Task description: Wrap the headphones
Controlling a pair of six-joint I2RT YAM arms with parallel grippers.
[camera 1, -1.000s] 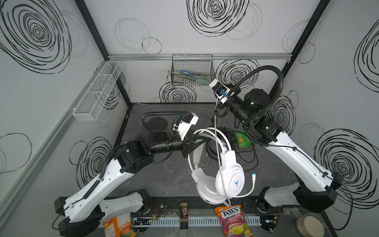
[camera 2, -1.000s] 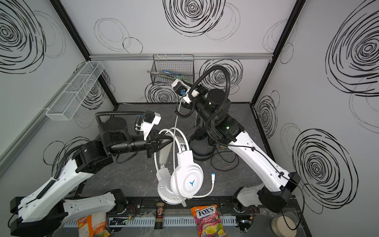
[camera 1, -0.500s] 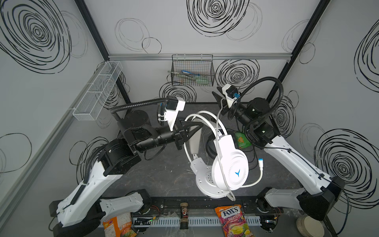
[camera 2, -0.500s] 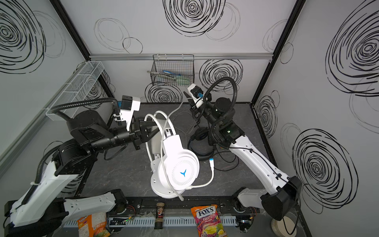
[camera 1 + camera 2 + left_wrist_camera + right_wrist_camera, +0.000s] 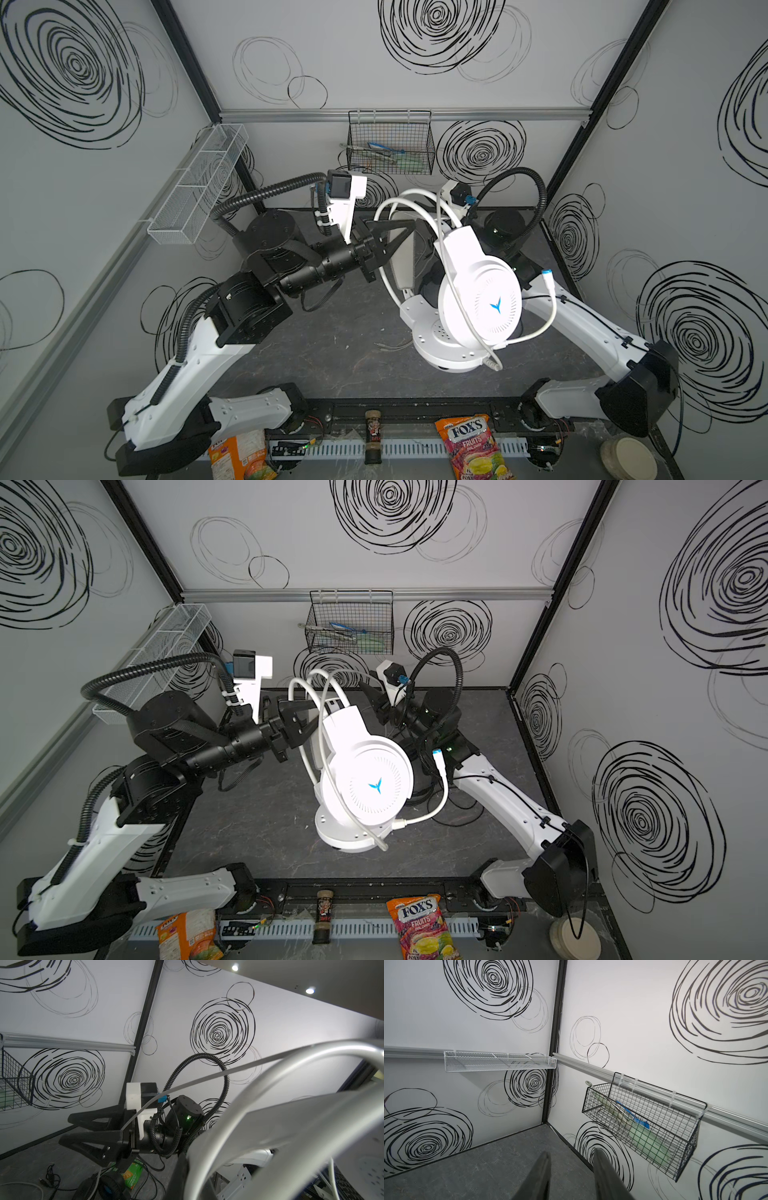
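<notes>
Two headsets on view. Grips the white headset [image 5: 482, 299] at its headband with left jaws clamped, well above the bench [image 5: 332, 345], white cable [image 5: 544, 316] draped round it. Holds right jaws apart, empty, behind it. Black headset [image 5: 104, 1186] lying on bench below right arm.

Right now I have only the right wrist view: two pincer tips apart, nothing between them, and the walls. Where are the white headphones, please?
Observer: The white headphones hang in the air; the left pincer is shut on them at the headband.
Operator: And where goes their cable?
Observer: The white cable drapes across the earcup; its plug end is loose, held by nothing.
Operator: And the black pair?
Observer: The black headphones lie on the table below the right pincer, beside a green packet.
</notes>
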